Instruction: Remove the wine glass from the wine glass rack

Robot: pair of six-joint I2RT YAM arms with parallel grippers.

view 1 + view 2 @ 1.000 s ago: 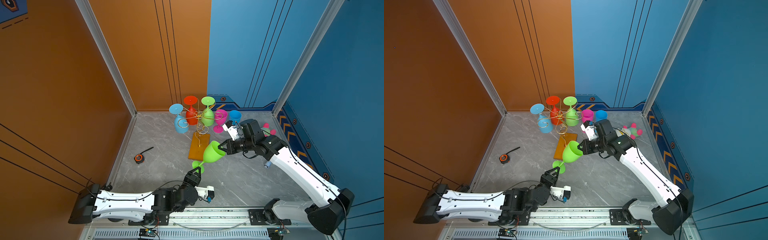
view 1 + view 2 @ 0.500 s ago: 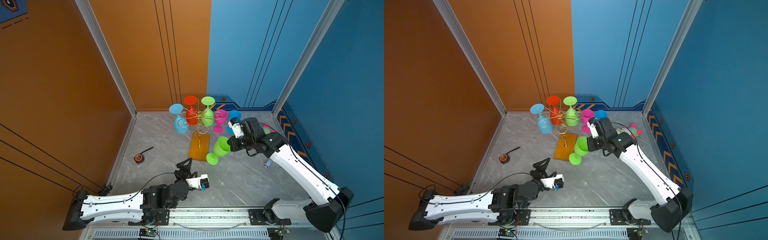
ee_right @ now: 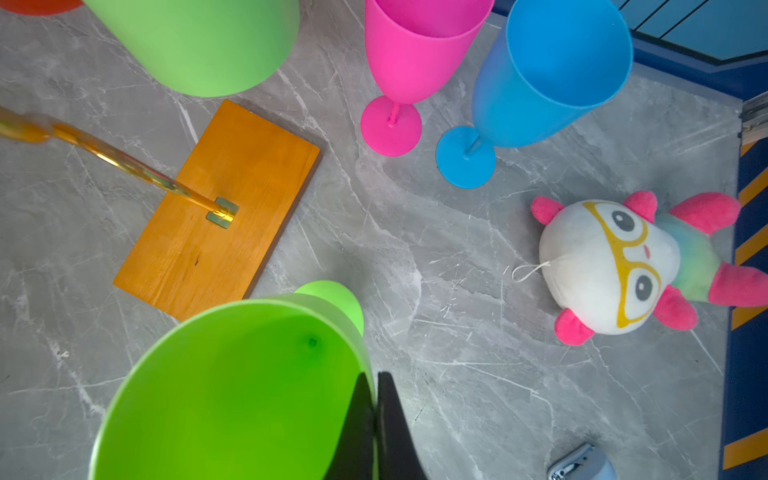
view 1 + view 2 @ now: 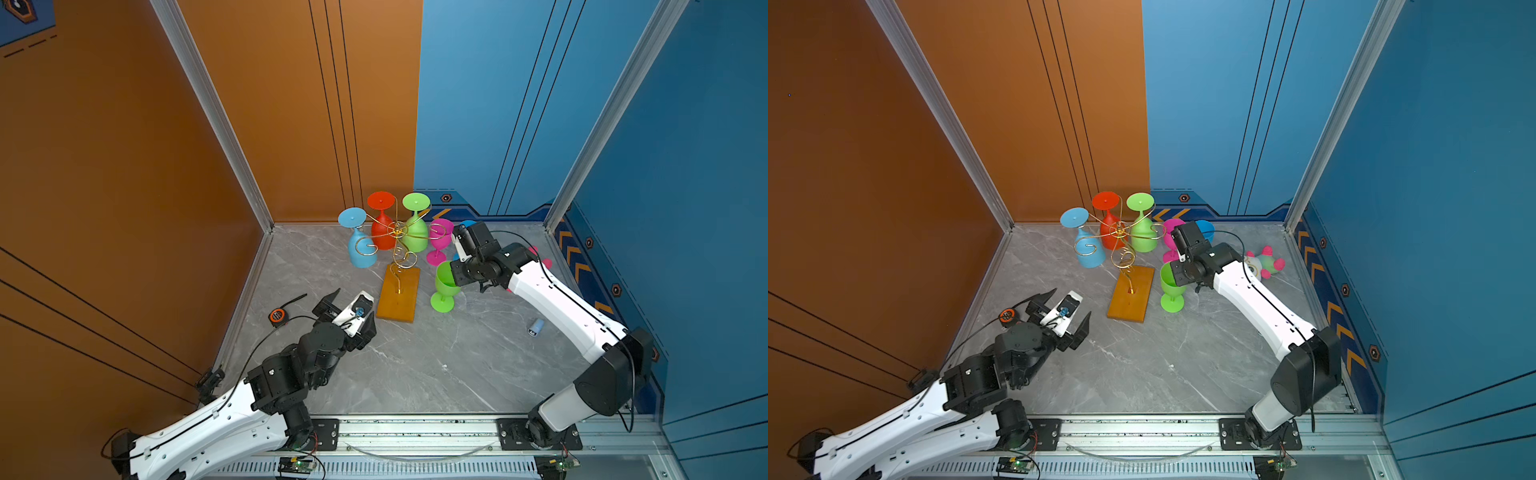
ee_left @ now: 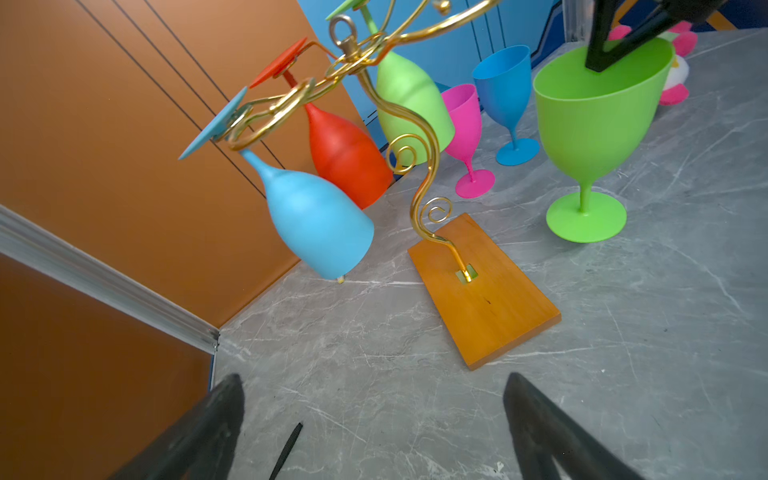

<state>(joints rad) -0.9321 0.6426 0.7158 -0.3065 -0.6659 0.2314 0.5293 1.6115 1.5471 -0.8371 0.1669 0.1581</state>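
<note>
While the right gripper (image 3: 372, 384) is clamped on the rim of the bright green plastic wine glass (image 4: 446, 282), the glass hangs upright in the air above the grey marble tabletop (image 4: 415, 365), off the gold wire wine glass rack (image 4: 405, 303) and just beside its wooden base. The left gripper (image 5: 374, 386) is spread wide and empty.

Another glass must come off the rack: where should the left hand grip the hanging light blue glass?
Probably the bowl of the light blue glass, across its middle, from the side facing the left hand. It hangs upside down, tilted, foot caught over the gold wire of the rack, crowding the stem; the bowl hangs free.
</note>
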